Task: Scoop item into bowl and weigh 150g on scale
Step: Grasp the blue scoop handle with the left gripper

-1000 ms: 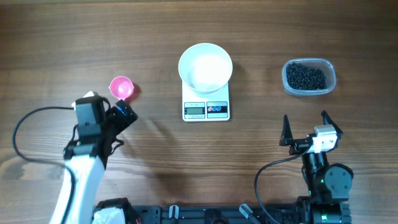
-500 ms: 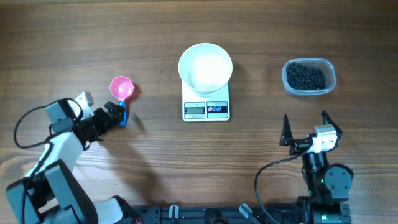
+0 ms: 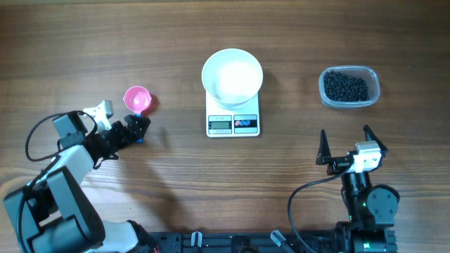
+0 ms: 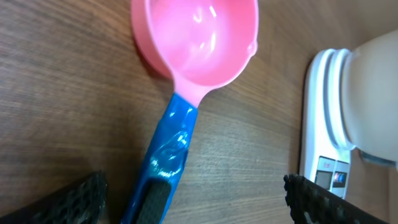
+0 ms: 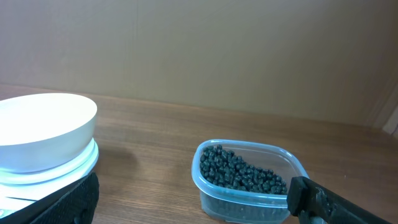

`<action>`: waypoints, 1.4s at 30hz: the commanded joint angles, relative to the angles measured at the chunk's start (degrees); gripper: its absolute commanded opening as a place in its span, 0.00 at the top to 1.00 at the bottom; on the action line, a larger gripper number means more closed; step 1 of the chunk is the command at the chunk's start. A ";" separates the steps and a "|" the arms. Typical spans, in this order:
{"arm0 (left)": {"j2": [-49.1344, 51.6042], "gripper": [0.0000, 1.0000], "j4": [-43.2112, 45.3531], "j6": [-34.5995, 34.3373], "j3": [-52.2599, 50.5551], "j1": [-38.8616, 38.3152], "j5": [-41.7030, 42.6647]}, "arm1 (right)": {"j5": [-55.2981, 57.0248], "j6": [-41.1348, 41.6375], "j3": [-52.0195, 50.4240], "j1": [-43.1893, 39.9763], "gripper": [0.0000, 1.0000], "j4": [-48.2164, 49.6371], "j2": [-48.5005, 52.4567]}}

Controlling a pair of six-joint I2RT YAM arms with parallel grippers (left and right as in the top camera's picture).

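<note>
Black beads (image 3: 346, 87) fill the clear tub (image 3: 376, 86) on the right of the worktop (image 3: 176, 42), apart from the white bowl (image 3: 232, 76) that sits on the scale (image 3: 233, 124). The left tool (image 3: 138, 128) is spread wide astride the blue handle of the pink scoop (image 3: 137, 99), not pinching it; the right tool (image 3: 344, 131) stands spread too, holding nothing.

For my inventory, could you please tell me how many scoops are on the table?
1: the pink scoop lies left of the scale, by the left hand.
</note>
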 commanded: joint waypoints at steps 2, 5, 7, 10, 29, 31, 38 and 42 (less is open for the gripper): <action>3.93 0.04 0.61 0.63 -0.74 0.04 -1.05 | 0.79 -0.50 -0.07 -0.13 0.00 0.17 -0.24; 3.96 0.07 1.14 0.61 -0.74 0.04 -3.41 | 0.79 -0.50 -0.07 -0.13 0.00 0.17 -0.24; 3.96 0.07 1.49 0.63 -0.74 0.04 -3.54 | 0.79 -0.50 -0.07 -0.13 0.00 0.17 -0.24; 3.98 0.07 1.77 0.66 -0.74 0.04 -3.52 | 0.79 -0.50 -0.07 -0.13 0.00 0.17 -0.24; 3.98 0.15 0.17 0.66 -0.74 -0.72 3.41 | 0.79 -0.52 -0.07 -0.13 0.00 0.17 -0.24; 3.96 0.18 -0.09 0.66 -0.74 -1.68 4.55 | 0.79 -0.50 -0.07 -0.13 0.00 0.17 -0.24; 3.96 0.11 0.42 0.66 -0.74 -5.29 6.67 | 0.79 -0.50 -0.07 -0.13 0.00 0.17 -0.24; 3.96 0.11 1.20 0.50 -0.74 -5.33 1.09 | 0.76 -0.50 -0.07 -0.13 0.00 0.17 -0.24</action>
